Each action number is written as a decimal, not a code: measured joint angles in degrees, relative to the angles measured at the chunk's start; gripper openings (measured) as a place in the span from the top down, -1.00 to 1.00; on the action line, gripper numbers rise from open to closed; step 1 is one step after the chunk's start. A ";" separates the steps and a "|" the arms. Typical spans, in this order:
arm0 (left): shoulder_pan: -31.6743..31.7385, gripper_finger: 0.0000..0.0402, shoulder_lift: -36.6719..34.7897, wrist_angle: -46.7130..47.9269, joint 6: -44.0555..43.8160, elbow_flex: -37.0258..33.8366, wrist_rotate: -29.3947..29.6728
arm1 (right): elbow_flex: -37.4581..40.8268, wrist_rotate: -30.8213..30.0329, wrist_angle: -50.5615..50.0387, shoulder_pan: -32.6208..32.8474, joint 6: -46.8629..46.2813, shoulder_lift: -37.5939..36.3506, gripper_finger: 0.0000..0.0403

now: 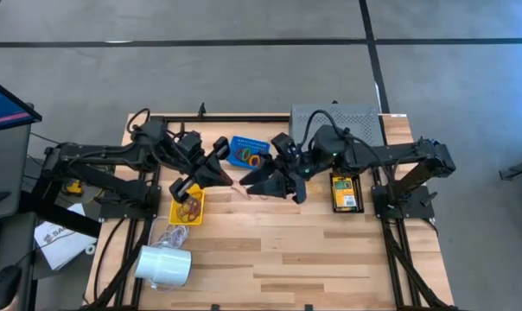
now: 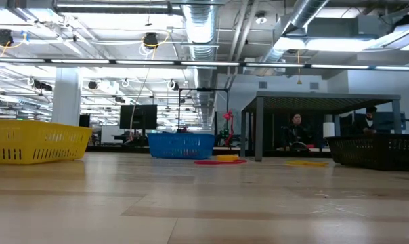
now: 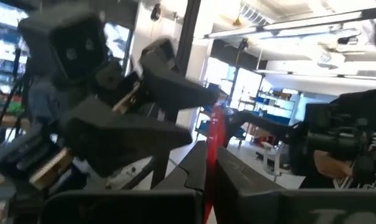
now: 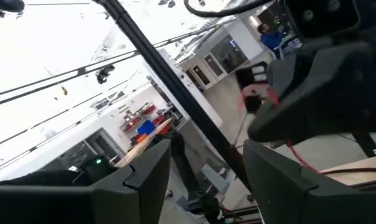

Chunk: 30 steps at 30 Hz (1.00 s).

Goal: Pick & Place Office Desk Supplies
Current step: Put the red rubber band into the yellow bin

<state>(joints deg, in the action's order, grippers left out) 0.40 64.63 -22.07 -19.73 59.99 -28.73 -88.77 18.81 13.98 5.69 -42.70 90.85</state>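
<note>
Because both arms meet mid-frame, you lose the worktop (image 1: 313, 250) beneath them. Left gripper (image 1: 227, 177) fingers pinch a red rubber band (image 3: 211, 149); right gripper (image 1: 259, 185) fingers half open. Count three trays, yellow (image 1: 188, 207), blue and black, bands uncountable, and one crayon box (image 1: 346, 192) right of centre.

Loose rubber bands (image 1: 189, 210) in yellow tray (image 1: 198, 199), others (image 1: 251, 159) in blue tray (image 1: 238, 143); crayon box (image 1: 346, 192) flat nearby.
</note>
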 joint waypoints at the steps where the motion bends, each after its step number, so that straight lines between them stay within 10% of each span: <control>1: 0.11 1.00 -0.22 -0.39 0.01 0.02 0.00 | 0.00 0.59 0.29 0.05 -0.02 0.00 0.02; 12: 1.99 1.00 -5.22 3.91 0.59 0.04 0.07 | 0.00 0.85 0.04 -0.22 -0.81 -0.39 0.02; 19: 1.99 1.00 -8.82 34.46 3.29 0.02 7.65 | 0.00 0.80 -4.77 -2.26 -1.80 -0.66 0.02; 30: 1.77 1.00 -9.21 64.02 -1.06 0.02 12.70 | 0.00 -6.73 -41.14 -4.07 5.73 -5.51 0.29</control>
<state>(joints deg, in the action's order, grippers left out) 2.17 55.42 41.95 -20.79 60.01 -16.03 -88.77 12.08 -27.16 1.62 -36.97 85.33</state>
